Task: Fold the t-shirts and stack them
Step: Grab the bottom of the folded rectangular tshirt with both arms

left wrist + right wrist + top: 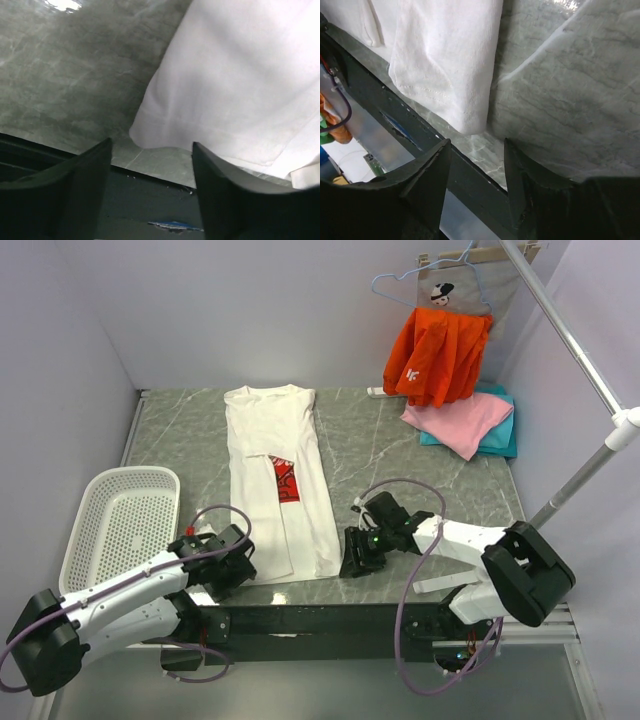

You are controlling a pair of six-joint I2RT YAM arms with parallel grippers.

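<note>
on the grey marbled table (400, 455) we see the white t-shirt (270, 440) folded into a long strip, hem at the near edge. the pink t-shirt (455, 420) and teal t-shirt (503, 438) sit piled at far right. we judge a shallow pinch could catch only one layer and undo the fold. both arms crouch low beside the hem corners, left gripper (152, 150) and right gripper (477, 147) spread, holding nothing.

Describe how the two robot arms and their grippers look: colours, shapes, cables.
The left arm and right arm have white links and bulky black joints. The left gripper and right gripper are black, each with two thick wedge-shaped fingers. A greyish purple cable loops along each arm; a small green light glows near the right wrist.
</note>
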